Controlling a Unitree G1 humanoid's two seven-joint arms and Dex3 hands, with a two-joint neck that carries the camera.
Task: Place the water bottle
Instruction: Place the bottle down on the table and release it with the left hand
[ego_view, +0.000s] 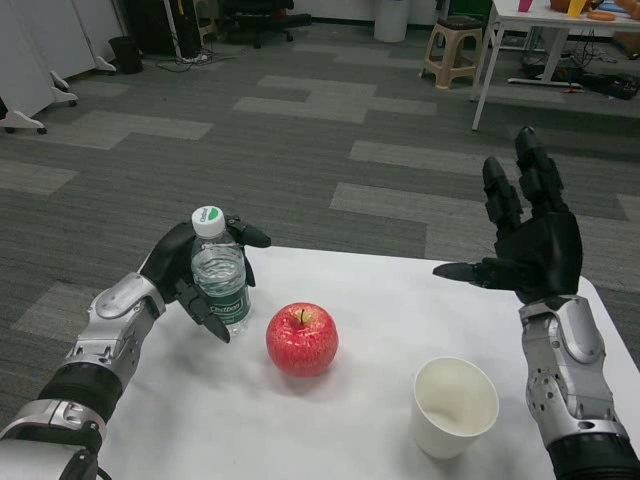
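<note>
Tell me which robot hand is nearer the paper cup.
Right. The right robot hand is raised open above and behind the paper cup; the left robot hand holds the water bottle beyond the apple.

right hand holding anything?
No. The right hand is raised above the table with fingers spread and nothing in it, while the left hand grips the water bottle.

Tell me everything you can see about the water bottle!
The bottle is small and made of clear plastic, with a white cap on and a green label around its lower part. It stands upright at the table's far left, left of the red apple. The left hand holds it, fingers wrapped around its body. Whether its base rests on the table cannot be told.
</note>
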